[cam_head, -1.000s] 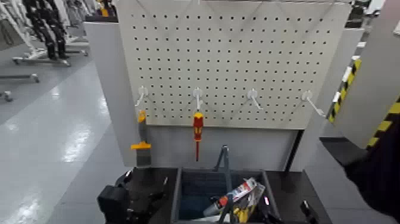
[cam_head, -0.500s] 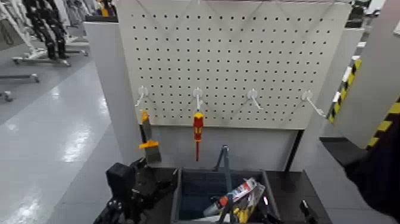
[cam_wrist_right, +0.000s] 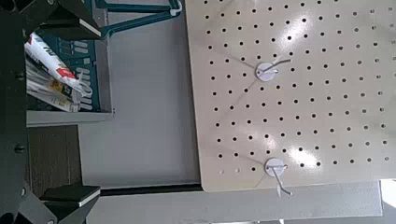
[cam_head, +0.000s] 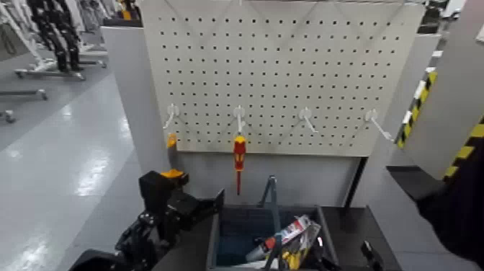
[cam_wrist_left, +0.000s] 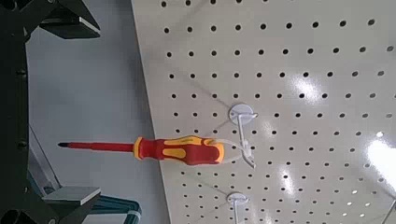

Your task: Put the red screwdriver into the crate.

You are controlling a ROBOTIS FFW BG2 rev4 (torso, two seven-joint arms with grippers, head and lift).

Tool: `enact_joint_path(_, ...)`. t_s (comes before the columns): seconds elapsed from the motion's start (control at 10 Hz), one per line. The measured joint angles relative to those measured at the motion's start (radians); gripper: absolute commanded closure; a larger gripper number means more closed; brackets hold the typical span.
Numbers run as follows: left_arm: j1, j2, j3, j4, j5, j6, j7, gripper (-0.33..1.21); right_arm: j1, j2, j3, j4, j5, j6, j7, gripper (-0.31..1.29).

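The red screwdriver (cam_head: 239,160) hangs on a white hook (cam_head: 240,115) of the pegboard (cam_head: 288,65), in the middle of the head view, with its thin shaft pointing down. It is above the crate (cam_head: 223,230) and does not touch it.

The crate stands at the bottom centre of the frame, on a dark worktop (cam_head: 346,223). Its metal handle frame (cam_head: 271,194) stands upright. In the right part of the crate lie some packages (cam_head: 292,241), red, white and yellow; what they are I cannot tell. The left part of its blue inside is bare.

The left hand (cam_head: 189,207) is at the lower left of the head view, raised beside the crate and below the screwdriver. In the left wrist view its fingers (cam_wrist_left: 67,21) stand apart on both sides of the screwdriver (cam_wrist_left: 177,149), not touching it, so the hand is released and grasps nothing.

The right hand (cam_head: 369,254) is low at the bottom right, near the crate. In the right wrist view its fingers (cam_wrist_right: 63,13) also stand apart and grasp nothing.

An orange scraper (cam_head: 172,173) hangs on the pegboard to the left, partly hidden behind the left arm.
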Motion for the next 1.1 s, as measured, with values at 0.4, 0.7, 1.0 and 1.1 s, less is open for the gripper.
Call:
enact_joint_path(0.4, -0.118, 0.014, -0.047, 0.082, 0.042, 0.032, -0.062, 0.12, -0.007, -0.004, 0.012, 0.004, -0.006, -0.004, 0.000, 0.13)
enact_joint_path(0.7, -0.199, 0.021, -0.081, 0.139, 0.061, 0.049, -0.102, 0.12, -0.011, -0.005, 0.017, 0.007, -0.010, -0.004, 0.000, 0.13)
enact_joint_path(1.0, -0.264, 0.021, -0.115, 0.203, 0.078, 0.048, -0.132, 0.12, -0.014, -0.006, 0.020, 0.010, -0.013, -0.010, 0.000, 0.13)
enact_joint_path(1.1, -0.283, 0.021, -0.125, 0.222, 0.085, 0.045, -0.133, 0.12, -0.016, -0.007, 0.021, 0.012, -0.014, -0.013, 0.000, 0.13)
